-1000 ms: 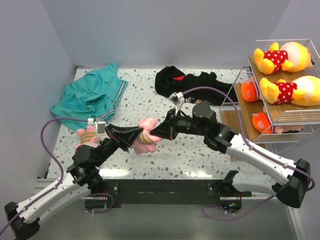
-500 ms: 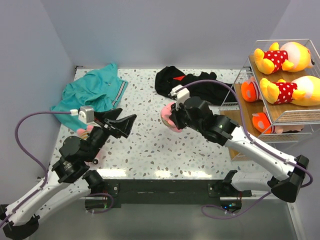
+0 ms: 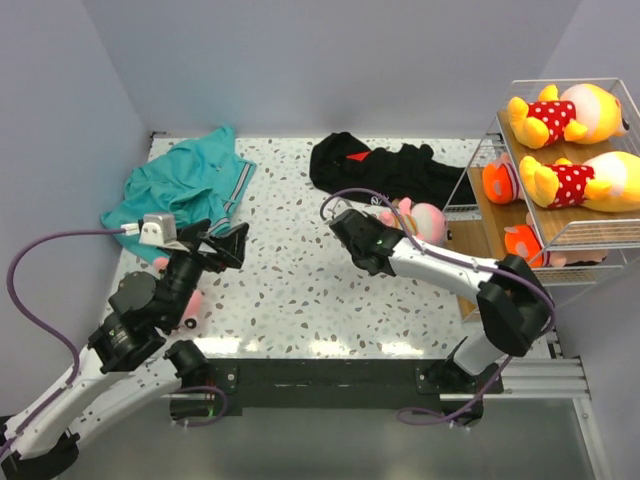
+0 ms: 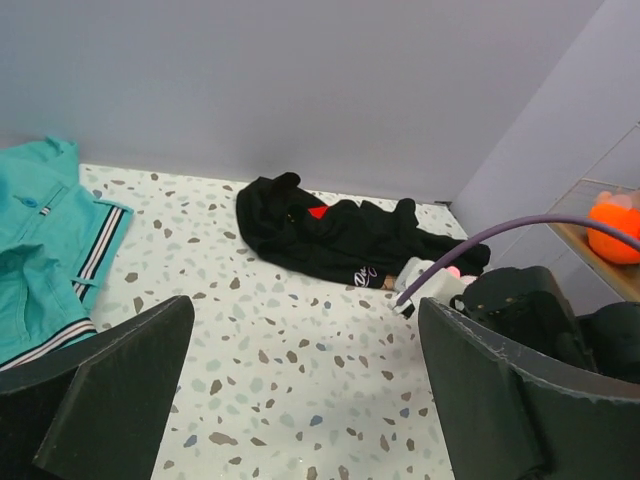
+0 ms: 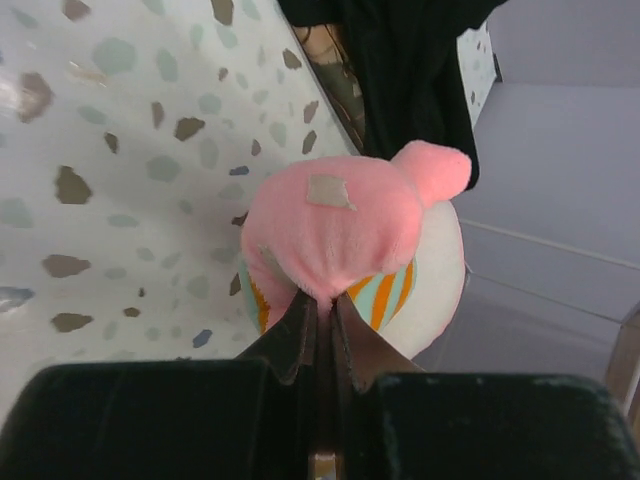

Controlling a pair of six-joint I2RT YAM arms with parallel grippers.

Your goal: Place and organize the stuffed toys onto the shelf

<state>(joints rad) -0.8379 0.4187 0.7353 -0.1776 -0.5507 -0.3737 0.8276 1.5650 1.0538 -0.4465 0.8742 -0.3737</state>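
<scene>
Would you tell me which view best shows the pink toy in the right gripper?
The right wrist view: the pink toy is close up, pinched by the right gripper. The top external view shows it small, near the shelf; the left wrist view shows a sliver.

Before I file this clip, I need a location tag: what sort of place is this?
Probably a lab robot cell: bare walls box in a speckled table, with the left arm and right arm mounted at its near edge.
</scene>
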